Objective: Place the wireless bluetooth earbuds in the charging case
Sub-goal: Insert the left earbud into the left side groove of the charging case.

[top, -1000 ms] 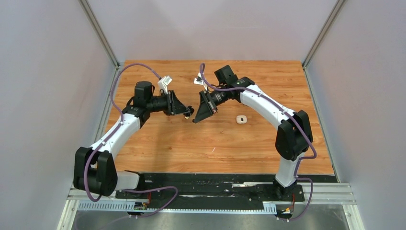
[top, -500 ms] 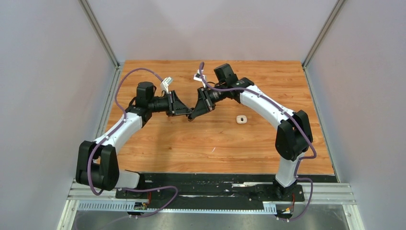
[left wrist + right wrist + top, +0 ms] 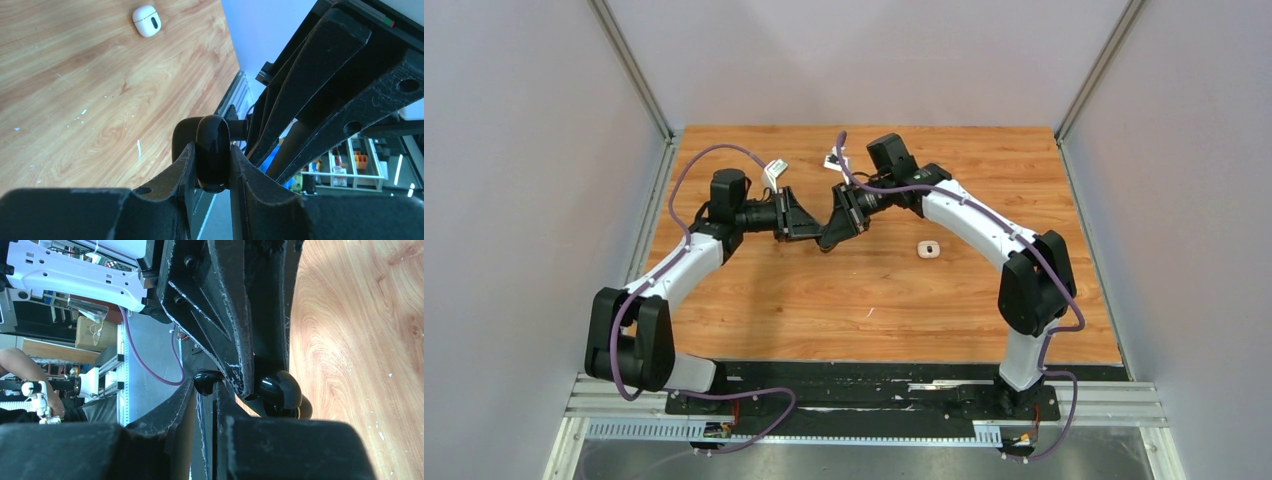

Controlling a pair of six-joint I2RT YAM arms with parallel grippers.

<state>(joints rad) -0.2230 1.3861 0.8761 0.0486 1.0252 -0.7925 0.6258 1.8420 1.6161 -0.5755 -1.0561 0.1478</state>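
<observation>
My left gripper (image 3: 212, 152) is shut on a glossy black charging case (image 3: 213, 142) and holds it on edge above the table. In the top view the left gripper (image 3: 809, 232) and right gripper (image 3: 827, 238) meet tip to tip over the table's middle. My right gripper (image 3: 206, 386) is shut on a tiny black earbud (image 3: 205, 378), right beside the black case (image 3: 277, 390). The right gripper's fingers (image 3: 325, 90) fill the left wrist view's right side. No other earbuds are visible.
A small white rounded case (image 3: 928, 249) lies on the wooden table (image 3: 874, 300) to the right of the grippers; it also shows in the left wrist view (image 3: 146, 20). Grey walls enclose the table on three sides.
The two grippers have moved toward each other and slightly toward the back. They were apart a second ago and now meet tip to tip.
</observation>
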